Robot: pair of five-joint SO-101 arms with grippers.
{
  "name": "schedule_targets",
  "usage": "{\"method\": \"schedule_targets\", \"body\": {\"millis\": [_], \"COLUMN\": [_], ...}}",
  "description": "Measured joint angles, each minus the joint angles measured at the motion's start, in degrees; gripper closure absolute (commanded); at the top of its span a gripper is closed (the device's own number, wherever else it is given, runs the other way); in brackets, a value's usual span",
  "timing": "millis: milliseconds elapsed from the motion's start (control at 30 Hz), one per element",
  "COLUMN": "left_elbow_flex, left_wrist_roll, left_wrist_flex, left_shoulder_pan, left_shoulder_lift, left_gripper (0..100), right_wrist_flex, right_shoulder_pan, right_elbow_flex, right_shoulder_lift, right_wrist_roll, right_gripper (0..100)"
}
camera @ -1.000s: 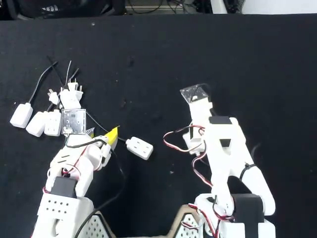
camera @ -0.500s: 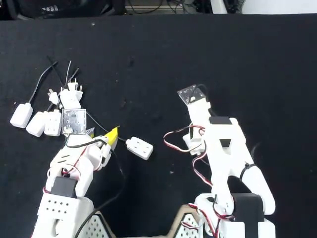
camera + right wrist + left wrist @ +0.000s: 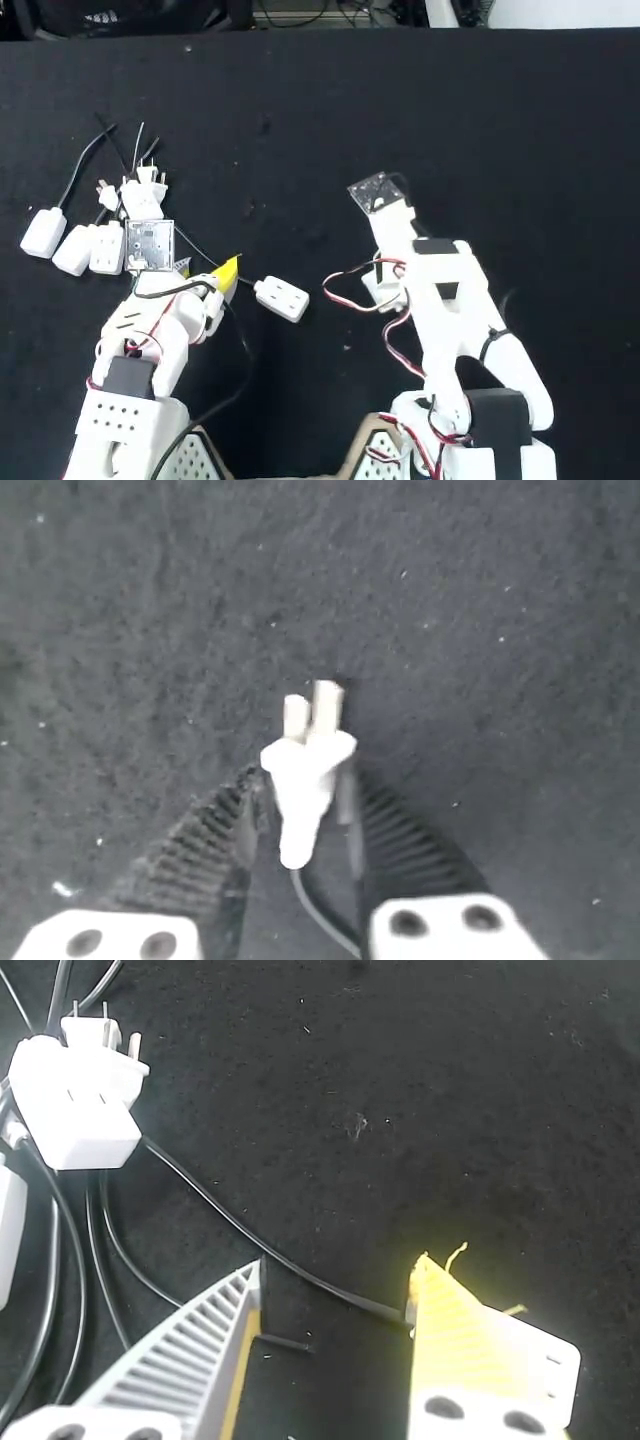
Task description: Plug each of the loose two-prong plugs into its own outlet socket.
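Observation:
My right gripper [image 3: 300, 785] is closing on a white two-prong plug [image 3: 305, 755], prongs pointing away from the wrist, with its thin cable trailing back between the fingers. In the high view this gripper [image 3: 378, 192] hovers over bare mat right of centre. My left gripper [image 3: 335, 1290] stands open, its white finger [image 3: 190, 1350] and yellow finger [image 3: 460, 1330] either side of a black cable [image 3: 230, 1225]. Beyond it lies a white outlet socket [image 3: 70, 1100] with another plug [image 3: 95, 1032] beside it. A lone white outlet socket [image 3: 281, 298] lies just right of the left gripper [image 3: 208, 270].
Three white sockets [image 3: 75, 248] with black cables [image 3: 85, 160] cluster at the left of the black mat [image 3: 500, 130]. Red and white servo wires [image 3: 350, 290] loop beside the right arm. Open mat stretches across the back and right.
The right gripper, its plug loose between the fingers, has shifted a little to the left in the high view. The left arm has stayed still.

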Motion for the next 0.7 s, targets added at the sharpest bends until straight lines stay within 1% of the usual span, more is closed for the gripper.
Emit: {"method": "schedule_targets", "body": {"millis": [267,433,600,700], "left_elbow_flex": [0.0,0.0,0.0,0.0], "left_wrist_roll": [0.0,0.0,0.0,0.0], "left_wrist_flex": [0.0,0.0,0.0,0.0], "left_shoulder_pan": [0.0,0.0,0.0,0.0], "left_shoulder_lift": [0.0,0.0,0.0,0.0], "left_gripper": [76,76,76,76], "right_wrist_flex": [1.23,1.49,1.23,-1.93], "right_shoulder_pan": [5.89,6.42,6.51,7.03], "right_elbow_flex": [-0.09,-0.09,-0.09,-0.09], "right_shoulder_lift": [-2.9,-3.08,0.18,2.37], "right_wrist_roll": [1.49,1.49,1.49,1.67], "right_gripper": [98.2,88.4,91.7,94.2]}}
